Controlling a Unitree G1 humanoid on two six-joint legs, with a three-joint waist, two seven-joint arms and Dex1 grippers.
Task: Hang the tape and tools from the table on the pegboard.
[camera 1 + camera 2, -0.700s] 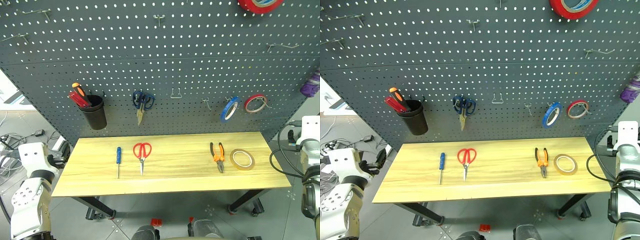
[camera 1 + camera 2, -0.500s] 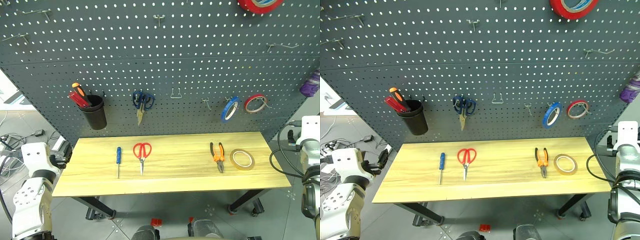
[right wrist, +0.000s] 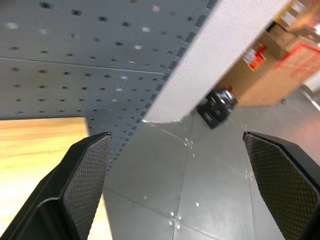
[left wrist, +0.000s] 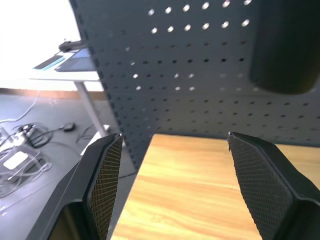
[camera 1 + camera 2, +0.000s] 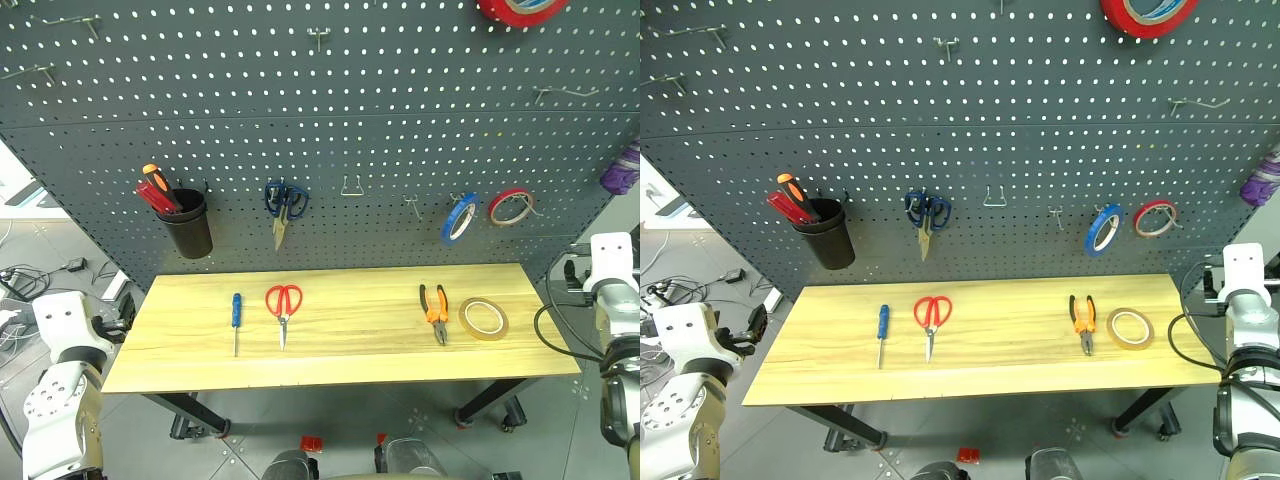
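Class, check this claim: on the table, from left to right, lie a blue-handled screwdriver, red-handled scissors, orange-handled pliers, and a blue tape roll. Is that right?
Not quite. The roll at the right end of the table is yellow-tan, not blue, as the left eye view shows. The blue-handled screwdriver, red-handled scissors and orange-handled pliers are as stated.

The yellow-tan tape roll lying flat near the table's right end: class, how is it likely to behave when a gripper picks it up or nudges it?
The tape roll is a thin open ring, so it is probably light. Lying flat on the table, it would likely slide rather than roll; stood on edge, it might roll. Its thin wall may flex under a hard squeeze.
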